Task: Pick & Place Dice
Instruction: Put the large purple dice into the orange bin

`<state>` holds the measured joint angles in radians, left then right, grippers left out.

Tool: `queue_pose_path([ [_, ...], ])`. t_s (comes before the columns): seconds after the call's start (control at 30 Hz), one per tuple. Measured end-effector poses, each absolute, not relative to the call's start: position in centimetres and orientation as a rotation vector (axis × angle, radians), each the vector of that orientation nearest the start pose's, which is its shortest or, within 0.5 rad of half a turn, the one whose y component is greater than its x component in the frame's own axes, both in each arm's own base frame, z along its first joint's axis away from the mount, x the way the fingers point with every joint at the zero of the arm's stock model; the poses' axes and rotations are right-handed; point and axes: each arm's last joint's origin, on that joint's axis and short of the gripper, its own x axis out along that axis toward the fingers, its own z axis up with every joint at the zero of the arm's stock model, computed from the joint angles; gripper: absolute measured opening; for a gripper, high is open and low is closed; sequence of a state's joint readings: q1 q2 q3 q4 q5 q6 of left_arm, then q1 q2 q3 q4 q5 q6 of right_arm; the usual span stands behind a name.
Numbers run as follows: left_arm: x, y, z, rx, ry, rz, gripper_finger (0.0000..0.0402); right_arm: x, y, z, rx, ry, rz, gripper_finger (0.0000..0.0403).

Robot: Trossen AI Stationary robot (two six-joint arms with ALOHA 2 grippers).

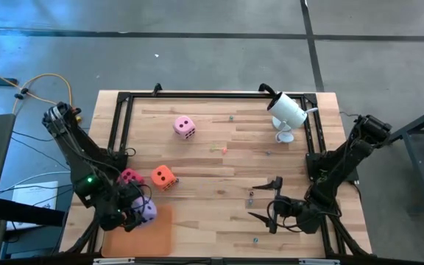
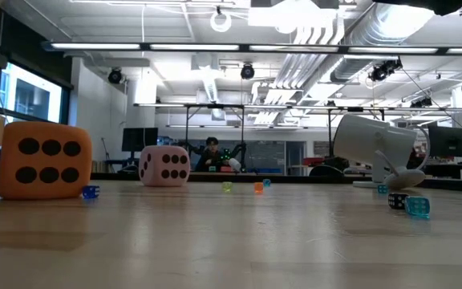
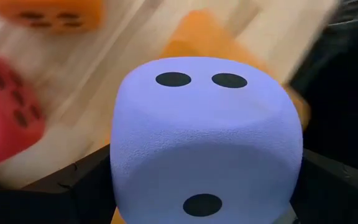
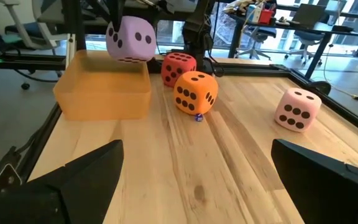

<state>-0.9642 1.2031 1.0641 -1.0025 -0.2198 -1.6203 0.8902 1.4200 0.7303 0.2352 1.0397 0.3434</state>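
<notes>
**Purple die held over the tray at the tabletop's near-left corner**

The left claw (image 1: 137, 215) is clamped on the purple die (image 1: 146, 210), raised above the orange tray (image 1: 157, 235). The magenta die (image 1: 130, 177) and orange die (image 1: 163, 177) sit just beyond the tray; the pink die (image 1: 184, 126) lies towards the far edge. The tabletop's (image 1: 212, 184) middle lies open. The right claw (image 1: 265, 200), fingers apart, hovers near the near-right corner.

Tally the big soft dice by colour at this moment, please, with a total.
Light pink die: 1
Magenta die: 1
Orange die: 1
Purple die, held in the left gripper above the orange tray: 1
Total: 4
</notes>
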Motion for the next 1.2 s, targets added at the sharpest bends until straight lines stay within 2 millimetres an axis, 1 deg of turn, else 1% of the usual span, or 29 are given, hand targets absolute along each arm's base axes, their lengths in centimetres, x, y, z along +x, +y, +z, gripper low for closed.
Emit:
queue_pose_path([
  [0.17,12.3,-17.2,27.3,-0.804,1.326,0.472,0.0359,19.8,20.2,21.9,-0.037,0.229,-0.195,0.0397],
  [0.23,12.4,-17.6,27.0,-0.827,1.365,0.506,0.0363,19.9,20.1,21.9,-0.037,0.23,-0.196,0.0397],
  [0.33,12.7,-18.2,26.5,-0.832,1.388,0.511,0.0366,20.0,20.1,21.9,-0.028,0.238,-0.178,0.0397],
  [0.47,13.0,-18.7,25.9,-0.788,1.403,0.499,0.0368,20.2,20.0,21.8,-0.015,0.251,-0.151,0.0397],
  [0.57,12.9,-18.7,25.8,-0.77,1.41,0.51,0.0368,20.3,20.0,21.8,-0.01,0.262,-0.124,0.0397],
  [0.83,12.8,-18.8,25.7,-0.746,1.41,0.491,0.0369,20.3,20.0,21.8,-0.021,0.263,-0.122,0.0397],
  [1.0,13.0,-19.1,26.4,-0.756,1.401,0.462,0.0369,20.3,20.0,21.8,-0.034,0.264,-0.12,0.0397],
  [1.1,13.4,-19.5,27.4,-0.733,1.384,0.381,0.0369,20.3,20.0,21.8,-0.047,0.264,-0.124,0.0397],
  [1.2,14.1,-19.7,29.0,-0.762,1.361,0.291,0.0369,20.6,19.7,21.8,-0.042,0.267,-0.13,0.0397],
])
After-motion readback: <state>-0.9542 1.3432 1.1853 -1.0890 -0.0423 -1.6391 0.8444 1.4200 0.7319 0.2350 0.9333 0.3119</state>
